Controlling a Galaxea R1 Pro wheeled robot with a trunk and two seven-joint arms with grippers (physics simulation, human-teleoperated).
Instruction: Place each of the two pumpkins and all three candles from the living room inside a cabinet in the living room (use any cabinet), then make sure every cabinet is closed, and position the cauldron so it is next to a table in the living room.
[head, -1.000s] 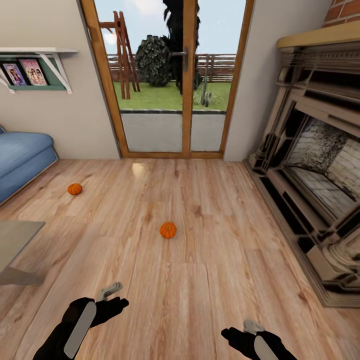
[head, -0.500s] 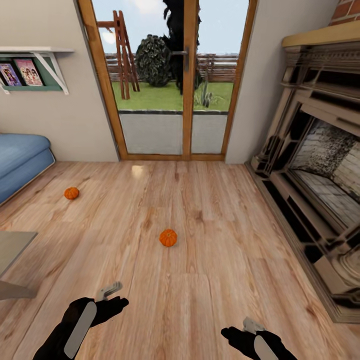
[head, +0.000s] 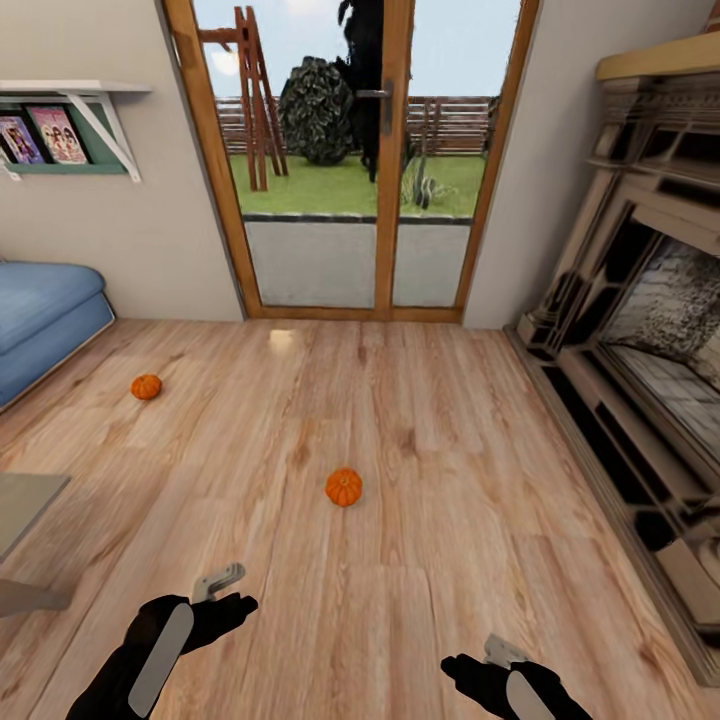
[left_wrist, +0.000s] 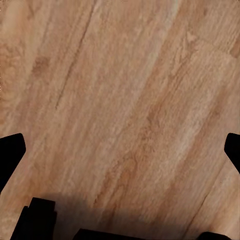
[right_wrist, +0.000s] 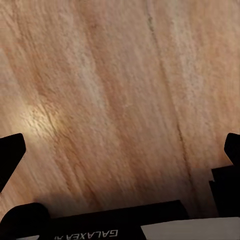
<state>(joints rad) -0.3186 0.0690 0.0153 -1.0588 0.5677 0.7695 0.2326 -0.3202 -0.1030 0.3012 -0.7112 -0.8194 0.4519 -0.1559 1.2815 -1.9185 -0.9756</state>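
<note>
In both wrist views the black fingertips sit far apart at opposite edges with only bare plank floor between them, so the left gripper (left_wrist: 120, 145) and right gripper (right_wrist: 120, 147) are spread wide and carry nothing; from the head camera the left gripper (head: 222, 580) and right gripper (head: 497, 650) hang low over the light wooden floor (head: 450, 560). Just ahead, between the two arms, a small ribbed orange pumpkin (head: 344, 487) rests on the boards, and a second orange pumpkin (head: 146, 387) lies well apart, near the blue sofa (head: 40, 320). Over the last second the whole view has slid forward and swung slightly, so the nearer pumpkin sits lower in the picture: the base is closing on it. Probably a first pickup is being lined up. The glazed wooden doors (head: 350, 160) and stone fireplace (head: 640, 330) frame the room.
</note>
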